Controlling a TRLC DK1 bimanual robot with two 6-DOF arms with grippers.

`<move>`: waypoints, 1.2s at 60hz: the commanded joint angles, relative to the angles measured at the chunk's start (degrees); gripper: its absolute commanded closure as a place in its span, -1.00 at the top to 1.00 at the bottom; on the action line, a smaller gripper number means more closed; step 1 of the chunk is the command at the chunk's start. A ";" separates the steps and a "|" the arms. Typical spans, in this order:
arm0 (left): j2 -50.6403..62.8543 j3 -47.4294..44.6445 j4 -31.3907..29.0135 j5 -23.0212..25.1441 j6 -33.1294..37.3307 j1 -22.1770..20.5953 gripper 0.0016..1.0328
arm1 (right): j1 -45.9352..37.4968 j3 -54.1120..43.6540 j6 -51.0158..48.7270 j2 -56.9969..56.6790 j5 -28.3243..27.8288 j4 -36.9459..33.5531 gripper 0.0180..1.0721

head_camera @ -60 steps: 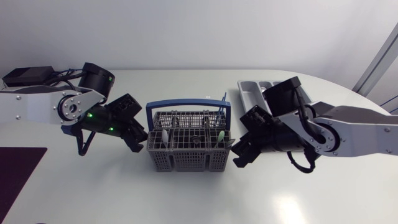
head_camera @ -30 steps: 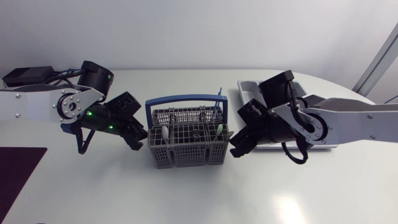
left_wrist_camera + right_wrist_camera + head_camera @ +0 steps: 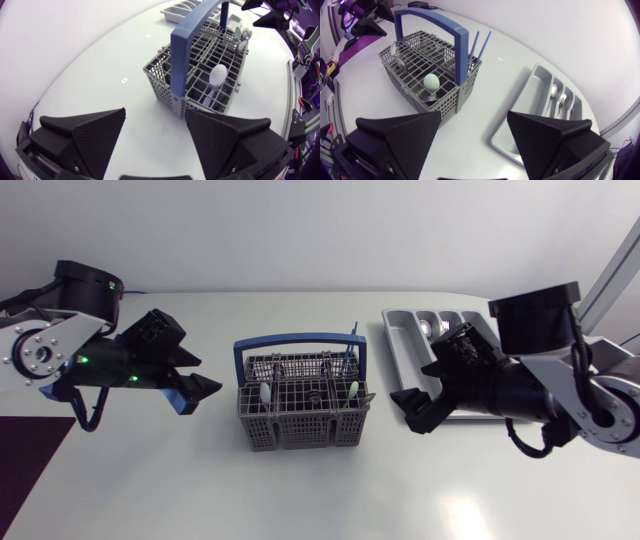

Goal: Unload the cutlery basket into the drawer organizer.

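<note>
The grey wire cutlery basket (image 3: pixel 305 415) with a blue handle (image 3: pixel 300 340) stands mid-table. It holds a white spoon (image 3: pixel 265 395), a green-tipped piece (image 3: pixel 352 390) and blue sticks (image 3: pixel 353 337). The grey drawer organizer (image 3: pixel 400 345) lies to its right with some cutlery (image 3: pixel 432 328) in it. My left gripper (image 3: pixel 203 383) is open, a short way left of the basket. My right gripper (image 3: pixel 408 410) is open between basket and organizer. Both wrist views show the basket (image 3: pixel 200 70) (image 3: pixel 415 65) ahead of open, empty fingers (image 3: pixel 85 135) (image 3: pixel 550 135).
A dark mat (image 3: pixel 30 460) lies at the table's front left corner. The organizer (image 3: pixel 520 125) sits beside and ahead of the right gripper (image 3: pixel 475 125). Bare tabletop (image 3: pixel 300 490) stretches in front of the basket.
Both grippers, which were up against the basket's two ends, have drawn back outward and opened wider. The basket stays where it was.
</note>
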 commanded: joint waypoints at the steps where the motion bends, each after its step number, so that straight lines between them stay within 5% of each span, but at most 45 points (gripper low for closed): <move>1: -2.74 -2.05 -2.02 0.92 1.95 0.12 0.82 | -0.24 -2.49 -1.15 -2.16 -0.30 -1.68 0.90; 20: -3.36 -3.10 -3.87 0.48 1.25 -4.19 0.81 | 1.43 -3.37 -0.62 -3.12 -0.48 -2.99 0.90; 42: 7.72 -0.20 1.93 -0.22 0.11 -5.33 0.81 | 4.86 -1.96 1.22 3.47 0.67 0.17 0.90; 72: 7.54 0.85 3.95 -0.22 -1.03 -4.36 0.81 | 6.00 -0.56 1.84 -0.40 1.55 -3.87 0.90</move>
